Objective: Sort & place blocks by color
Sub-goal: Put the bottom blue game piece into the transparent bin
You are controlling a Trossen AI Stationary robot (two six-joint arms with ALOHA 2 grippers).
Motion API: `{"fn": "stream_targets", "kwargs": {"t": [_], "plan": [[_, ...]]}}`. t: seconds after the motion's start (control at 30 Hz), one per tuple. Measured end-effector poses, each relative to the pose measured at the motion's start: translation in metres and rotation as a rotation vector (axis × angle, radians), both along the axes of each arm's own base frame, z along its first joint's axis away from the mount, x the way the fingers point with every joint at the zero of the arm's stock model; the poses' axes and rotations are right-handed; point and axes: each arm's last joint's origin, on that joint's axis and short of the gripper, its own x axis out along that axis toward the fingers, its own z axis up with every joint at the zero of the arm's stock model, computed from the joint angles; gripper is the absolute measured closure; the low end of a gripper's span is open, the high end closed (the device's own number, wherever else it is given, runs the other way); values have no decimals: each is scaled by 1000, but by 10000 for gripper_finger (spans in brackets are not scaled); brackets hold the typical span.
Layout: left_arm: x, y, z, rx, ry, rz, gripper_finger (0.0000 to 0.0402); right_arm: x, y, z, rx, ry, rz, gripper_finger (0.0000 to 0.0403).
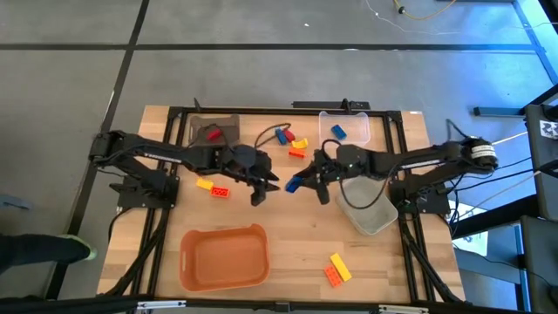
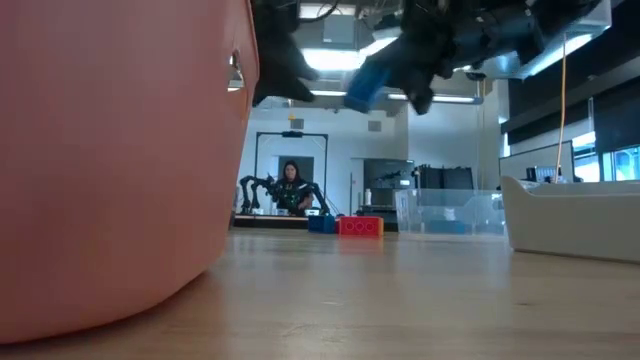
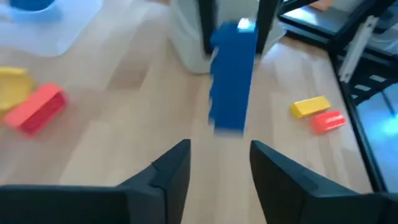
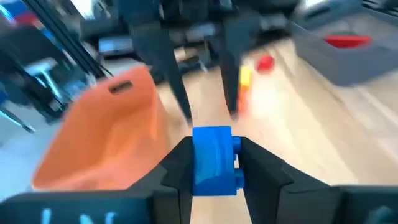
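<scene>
At the table's middle, a blue block (image 1: pixel 295 184) hangs in the air between the two arms. My right gripper (image 4: pixel 214 146) is shut on it. In the low view the blue block (image 2: pixel 365 85) is well above the tabletop. My left gripper (image 3: pixel 217 152) faces it from the table's left. It is open, with nothing between its fingers, and stands a little short of the block's free end (image 3: pixel 227 118). Loose blocks lie on the wood: yellow and red (image 1: pixel 214 186), blue, yellow and orange (image 1: pixel 292 144), and yellow and orange (image 1: pixel 336 269). My right gripper pinches the blue block between its two fingers, one on each long side, at the end nearer my right arm (image 4: pixel 214 168). The fingers come from the table's right, slanting a little downward, and lie along the block. The block sticks out past them toward my left gripper, clear of the table.
An orange bin (image 1: pixel 222 257) stands near the front edge. A dark bin (image 1: pixel 218 122) with a red block is at the far left. A clear bin (image 1: pixel 349 122) with a blue block is at the far right. A pale bin (image 1: pixel 366 214) is under my right arm.
</scene>
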Motion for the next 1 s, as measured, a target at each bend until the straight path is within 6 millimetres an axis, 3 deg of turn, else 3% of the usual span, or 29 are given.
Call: {"fn": "stream_targets", "kwargs": {"t": [0.2,0.4,0.5,0.7,1.0], "plan": [[-41,22,35,38,-17,71,225,-39,-11,24,-49,55,-47,302],[-76,25,79,114,-235,168,224,-74,-13,54,-95,-59,-170,303],[-89,23,90,137,-379,184,223,-89,-13,68,-113,-136,-226,303],[-107,20,84,116,-666,216,223,-104,-12,81,-149,-224,-262,303],[-112,20,84,128,-709,243,223,-102,-12,81,-152,-229,-261,303]]}}
